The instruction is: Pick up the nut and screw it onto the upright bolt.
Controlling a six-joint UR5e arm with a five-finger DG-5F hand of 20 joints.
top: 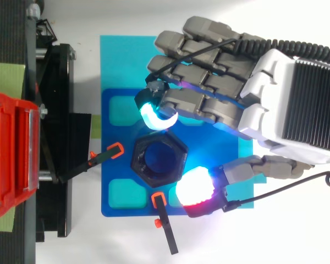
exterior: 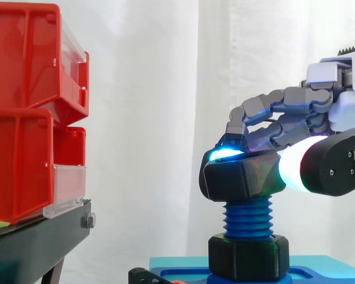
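Note:
A black hex nut (exterior: 239, 176) sits slightly tilted on top of the upright blue threaded bolt (exterior: 248, 219); from above, the bolt's blue end shows through the nut's (top: 158, 159) hole. My hand (top: 286, 99) reaches in from the right with its fingers curled. A cyan-glowing fingertip (exterior: 225, 154) rests on the nut's far top edge. The thick white-glowing thumb pad (exterior: 293, 168) presses against the opposite side, so the nut is pinched between them. A second black nut (exterior: 248, 257) sits at the bolt's foot on the blue base plate (top: 118, 198).
Red bins (exterior: 29, 106) are stacked on a black stand (exterior: 41, 236) at the left. Two black clamps with orange tips (top: 115, 149) (top: 158, 199) lie on the blue plate beside the bolt. A teal mat (top: 121, 60) lies under the plate.

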